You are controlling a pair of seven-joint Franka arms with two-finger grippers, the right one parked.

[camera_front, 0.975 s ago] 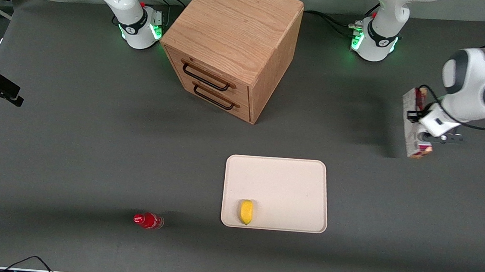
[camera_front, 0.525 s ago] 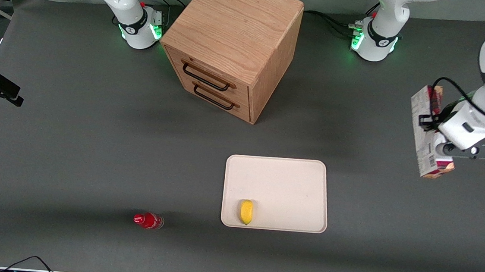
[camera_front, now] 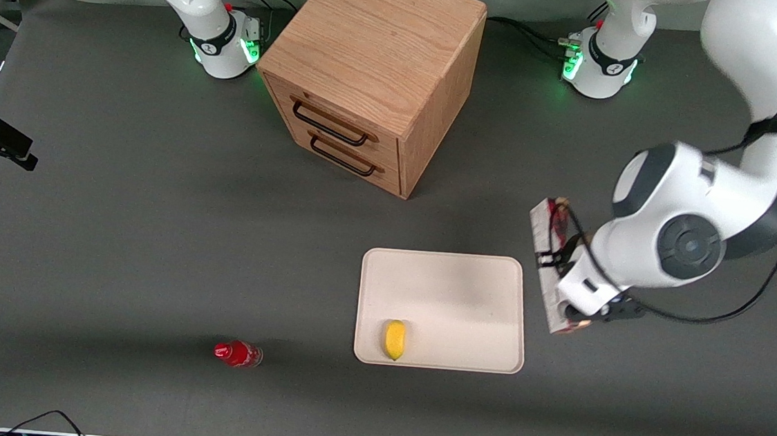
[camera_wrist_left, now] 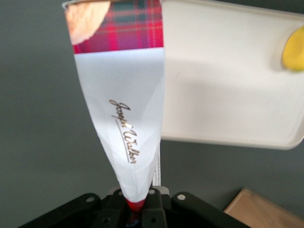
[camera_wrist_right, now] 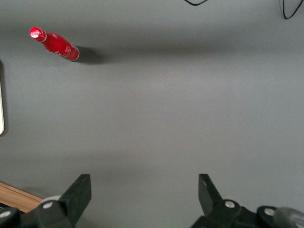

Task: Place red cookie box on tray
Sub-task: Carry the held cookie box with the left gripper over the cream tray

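The red cookie box (camera_front: 547, 248) hangs in the air, its grey-white side facing up, just beside the tray's short edge toward the working arm's end. My left gripper (camera_front: 572, 309) is shut on it near its middle. In the left wrist view the box (camera_wrist_left: 123, 95) shows a white face with gold script and a red tartan end, pinched between the jaws of the gripper (camera_wrist_left: 137, 209). The cream-white tray (camera_front: 452, 292) lies flat on the table, and its rim (camera_wrist_left: 223, 85) runs alongside the box.
A yellow lemon (camera_front: 394, 339) lies on the tray near the edge closest to the front camera. A wooden drawer cabinet (camera_front: 372, 71) stands farther back. A small red bottle (camera_front: 237, 354) lies toward the parked arm's end.
My left gripper has carried the box up off the table's working-arm end and across toward the tray, nearer the front camera. Tray, lemon and bottle have not moved.
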